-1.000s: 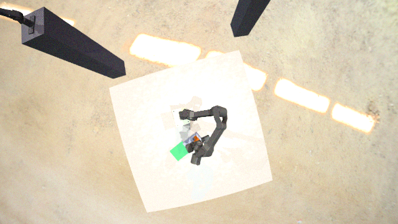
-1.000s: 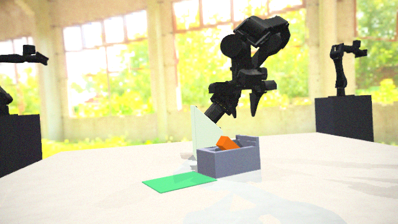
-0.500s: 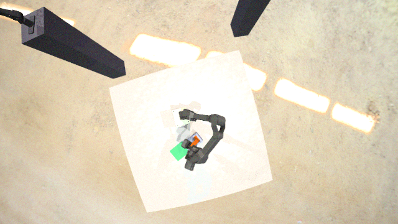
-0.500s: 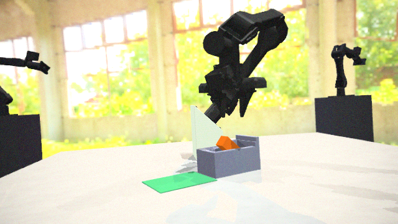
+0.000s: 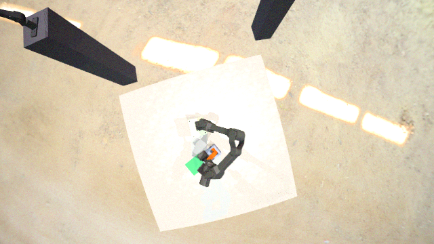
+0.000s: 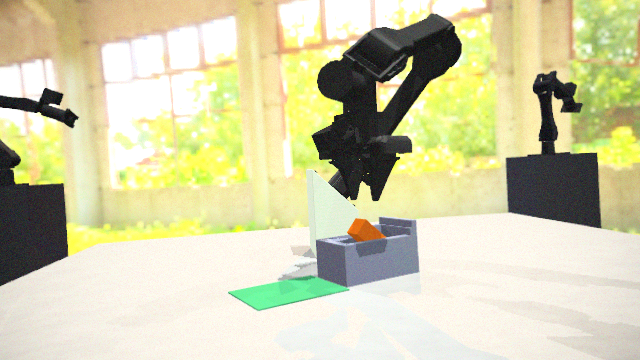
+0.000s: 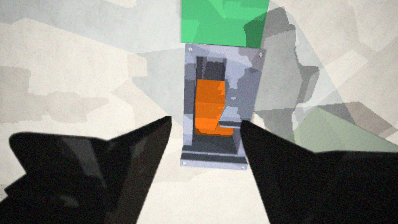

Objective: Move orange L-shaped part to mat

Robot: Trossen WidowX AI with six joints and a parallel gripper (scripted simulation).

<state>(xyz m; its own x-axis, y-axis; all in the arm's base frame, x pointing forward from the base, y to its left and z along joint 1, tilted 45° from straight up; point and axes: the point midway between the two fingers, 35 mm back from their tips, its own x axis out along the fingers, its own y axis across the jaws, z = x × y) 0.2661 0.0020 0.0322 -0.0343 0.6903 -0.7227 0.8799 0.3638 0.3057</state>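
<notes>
Orange part (image 6: pixel 365 230) lies in the grey tray (image 6: pixel 370 260) pocket, one end tipped up above the rim. Fingers hover above the tray, spread apart and holding nothing. In the wrist view the green mat (image 7: pixel 223 22) touches the tray at 12 o'clock. A pale upright panel (image 6: pixel 327 212) stands just behind the tray on the table (image 6: pixel 150 320).

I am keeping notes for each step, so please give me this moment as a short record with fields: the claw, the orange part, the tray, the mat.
claw: open, holding nothing, above the tray
orange part: tipped, one end raised out of the pocket, the other end down inside
grey tray: on the table, part not yet removed
green mat: flat beside the tray, nothing on it
</notes>
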